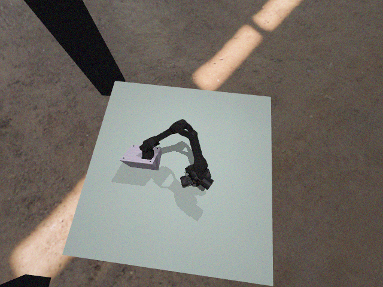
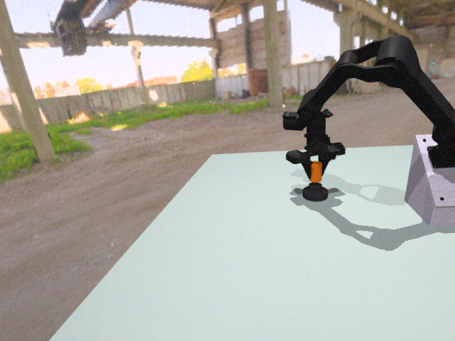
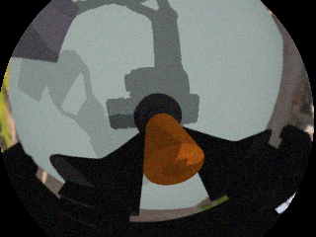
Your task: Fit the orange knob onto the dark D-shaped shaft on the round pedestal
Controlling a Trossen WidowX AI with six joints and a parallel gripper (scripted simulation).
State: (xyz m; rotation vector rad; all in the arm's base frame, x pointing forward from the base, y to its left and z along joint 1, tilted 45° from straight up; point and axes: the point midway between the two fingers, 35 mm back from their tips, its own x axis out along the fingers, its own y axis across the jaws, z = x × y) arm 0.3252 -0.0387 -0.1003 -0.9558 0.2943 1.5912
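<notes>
My gripper (image 2: 316,172) (image 3: 163,132) is shut on the orange knob (image 2: 316,171) (image 3: 170,150) and holds it upright. The knob hangs straight above the dark round pedestal (image 2: 315,192) (image 3: 153,110), with its lower end close over the pedestal's top. The D-shaped shaft is hidden behind the knob, so I cannot tell whether the knob is on it. In the top view the gripper (image 1: 195,180) shows from above as a dark mass, and the knob and pedestal are hidden under it.
The arm's pale lilac base block (image 1: 136,157) (image 2: 428,190) stands on the pale green table (image 1: 216,222) (image 2: 239,256), to the right of the pedestal in the exterior view. Dirt ground surrounds the table.
</notes>
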